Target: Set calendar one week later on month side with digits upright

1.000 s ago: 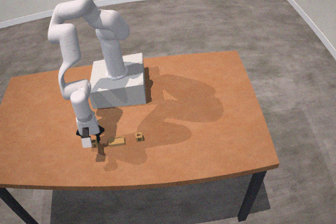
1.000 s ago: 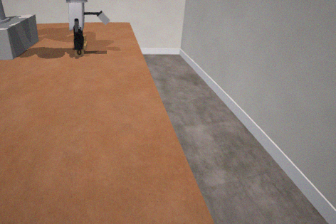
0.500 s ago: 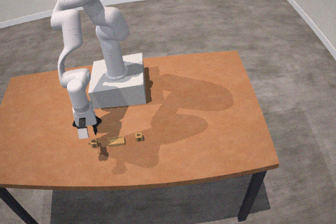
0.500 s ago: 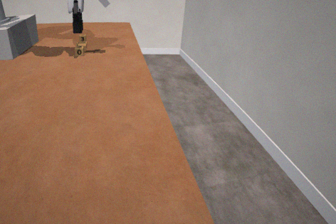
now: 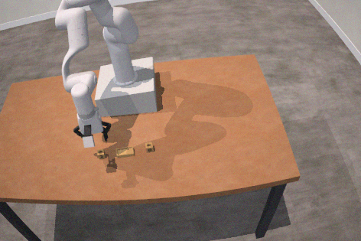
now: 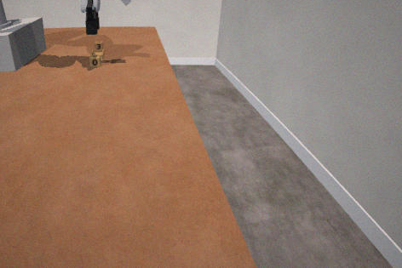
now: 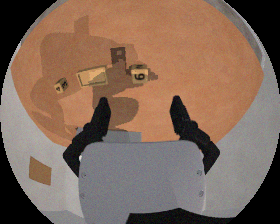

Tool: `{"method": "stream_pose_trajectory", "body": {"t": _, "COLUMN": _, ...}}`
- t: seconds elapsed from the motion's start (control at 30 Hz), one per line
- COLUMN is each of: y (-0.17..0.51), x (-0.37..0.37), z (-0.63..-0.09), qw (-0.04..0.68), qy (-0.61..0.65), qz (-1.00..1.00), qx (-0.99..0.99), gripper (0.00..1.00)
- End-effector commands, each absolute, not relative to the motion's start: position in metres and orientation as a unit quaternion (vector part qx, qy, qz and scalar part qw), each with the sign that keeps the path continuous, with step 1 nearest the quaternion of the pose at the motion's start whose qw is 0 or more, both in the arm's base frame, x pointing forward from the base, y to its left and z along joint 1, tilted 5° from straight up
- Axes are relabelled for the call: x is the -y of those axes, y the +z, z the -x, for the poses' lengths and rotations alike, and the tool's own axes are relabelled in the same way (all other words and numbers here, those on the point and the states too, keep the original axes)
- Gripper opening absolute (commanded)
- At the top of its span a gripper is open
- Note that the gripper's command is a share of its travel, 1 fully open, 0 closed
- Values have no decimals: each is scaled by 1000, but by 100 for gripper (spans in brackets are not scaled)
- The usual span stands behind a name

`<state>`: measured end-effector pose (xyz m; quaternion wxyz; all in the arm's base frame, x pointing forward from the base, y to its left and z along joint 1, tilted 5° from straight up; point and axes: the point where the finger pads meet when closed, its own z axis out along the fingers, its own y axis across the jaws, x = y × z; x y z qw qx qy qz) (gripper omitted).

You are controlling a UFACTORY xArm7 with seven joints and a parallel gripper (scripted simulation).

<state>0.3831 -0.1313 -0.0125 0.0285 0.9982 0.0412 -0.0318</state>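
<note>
My gripper [image 5: 95,139] [image 6: 92,32] [image 7: 140,103] is open and empty, above the table on the near cube's side. That cube [image 5: 101,154] [image 6: 99,46] [image 7: 139,75] stands on the table beside the tray, apart from the fingers. Its top shows a 6 or 9 in the wrist view, and a side shows a 0 in the exterior view. The small yellowish tray [image 5: 125,152] [image 7: 93,76] lies on the table between the two cubes, with no cube in it. The other cube [image 5: 149,147] [image 6: 94,61] [image 7: 61,86] stands on the table past the tray's other end, with a 3 facing the exterior camera.
The arm's pale base block [image 5: 128,99] [image 6: 21,46] stands on the table [image 5: 229,151] [image 6: 106,138] behind the tray. The table's front edge [image 5: 153,200] lies beyond the cubes and tray. Shadows of the arm fall across the tray area.
</note>
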Motion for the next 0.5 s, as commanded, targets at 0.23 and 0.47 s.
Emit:
{"method": "stream_pose_trajectory", "body": {"t": 0.23, "y": -11, "x": 132, "z": -385, "qw": 29, "qy": -30, "qz": -998, "qx": -41, "gripper": 100}}
{"method": "stream_pose_trajectory", "body": {"t": 0.47, "y": -17, "x": 76, "z": -391, "qw": 29, "qy": -29, "qz": -998, "qx": -41, "gripper": 100}}
